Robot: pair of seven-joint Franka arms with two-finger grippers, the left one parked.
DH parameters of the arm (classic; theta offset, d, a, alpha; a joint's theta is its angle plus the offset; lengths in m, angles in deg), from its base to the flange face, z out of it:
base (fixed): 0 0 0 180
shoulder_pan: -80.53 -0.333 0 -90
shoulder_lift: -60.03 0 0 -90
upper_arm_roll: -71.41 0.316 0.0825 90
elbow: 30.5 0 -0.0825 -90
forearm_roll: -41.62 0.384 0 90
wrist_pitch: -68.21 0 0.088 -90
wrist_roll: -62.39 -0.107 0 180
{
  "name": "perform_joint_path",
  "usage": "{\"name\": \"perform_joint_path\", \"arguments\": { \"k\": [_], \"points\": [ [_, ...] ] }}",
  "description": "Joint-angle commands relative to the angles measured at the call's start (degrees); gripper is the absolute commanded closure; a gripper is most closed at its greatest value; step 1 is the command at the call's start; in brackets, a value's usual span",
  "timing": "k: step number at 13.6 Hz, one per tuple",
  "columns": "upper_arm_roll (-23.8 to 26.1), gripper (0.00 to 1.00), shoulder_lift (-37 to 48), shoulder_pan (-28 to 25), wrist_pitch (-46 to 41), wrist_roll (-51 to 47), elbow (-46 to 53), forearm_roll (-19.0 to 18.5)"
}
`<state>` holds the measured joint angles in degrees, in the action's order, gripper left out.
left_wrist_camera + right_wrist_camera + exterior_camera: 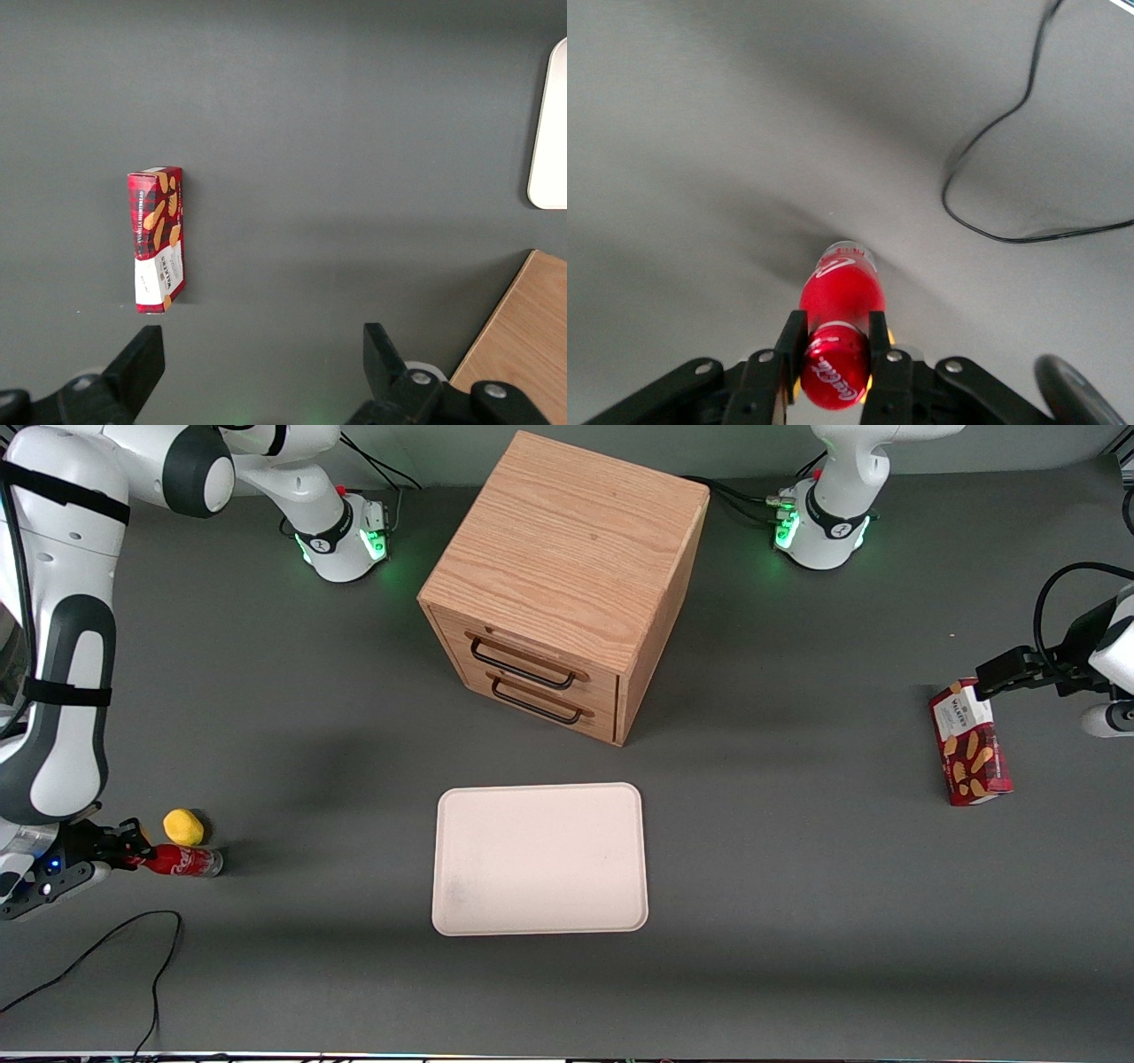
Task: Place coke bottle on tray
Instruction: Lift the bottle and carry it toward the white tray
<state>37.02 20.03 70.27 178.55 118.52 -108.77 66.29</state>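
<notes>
The coke bottle (182, 861) is held upright over the grey table at the working arm's end, its clear base pointing down. My gripper (133, 856) is raised above the table, shut on the bottle's cap end. In the right wrist view the gripper (834, 350) has both fingers pressed against the red cap and neck of the bottle (842, 297). The cream-white tray (539, 859) lies flat near the table's middle, well apart from the bottle.
A small yellow lump (183, 826) sits just beside the bottle, farther from the front camera. A wooden two-drawer cabinet (567, 584) stands farther back than the tray. A red biscuit box (971, 742) lies toward the parked arm's end. A black cable (133, 948) loops near the gripper.
</notes>
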Motion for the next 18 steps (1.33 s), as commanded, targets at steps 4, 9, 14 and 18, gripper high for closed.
{"name": "perform_joint_path", "arguments": {
  "k": [4,9,14,18],
  "points": [
    [0.63,1.00,3.78,-1.51,-16.01,-8.66,11.62,-9.29],
    [10.98,1.00,4.57,-1.87,-28.68,-26.03,23.85,-14.39],
    [26.62,1.00,6.24,-1.95,-28.79,-47.48,25.35,-16.23],
    [37.53,1.00,5.02,-1.95,-22.82,-60.52,25.36,-18.52]
  ]
}}
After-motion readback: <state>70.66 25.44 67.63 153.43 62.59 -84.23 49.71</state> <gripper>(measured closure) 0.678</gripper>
